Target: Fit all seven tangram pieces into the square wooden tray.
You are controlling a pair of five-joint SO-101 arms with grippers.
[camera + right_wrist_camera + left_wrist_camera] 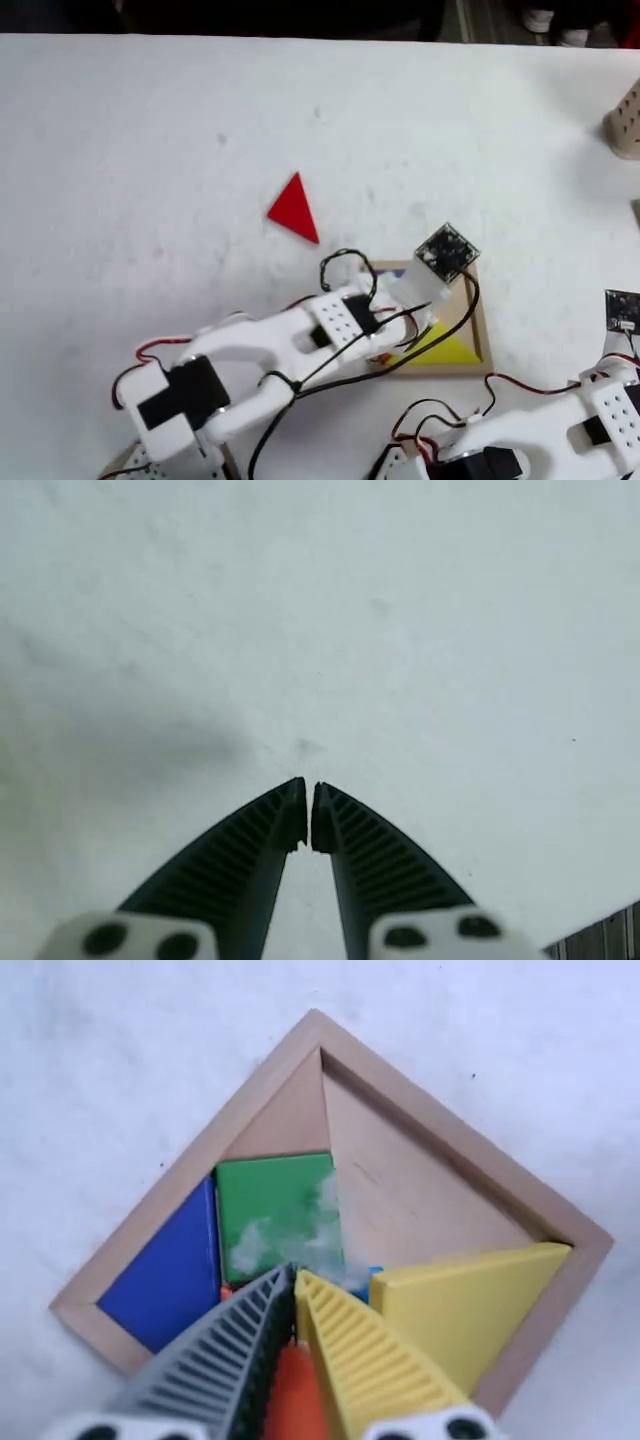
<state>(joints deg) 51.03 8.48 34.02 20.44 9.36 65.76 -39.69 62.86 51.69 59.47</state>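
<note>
The square wooden tray point(420, 1100) holds a blue piece point(165, 1280), a green square point(275, 1210) and a yellow triangle point(470, 1310) that lies tilted against the rim. An orange piece point(293, 1400) shows under my left gripper point(295, 1278), which is shut with its tips low over the tray's middle. Part of the tray floor point(400, 1190) is bare. From above, my left arm point(300, 335) covers much of the tray point(483, 330). A red triangle point(293, 208) lies loose on the table, up and to the left of the tray. My right gripper point(308, 815) is shut over bare table.
My right arm point(560, 430) rests at the lower right of the table. A pale pegged object point(625, 125) stands at the right edge. White tabletop stretches all around the red triangle.
</note>
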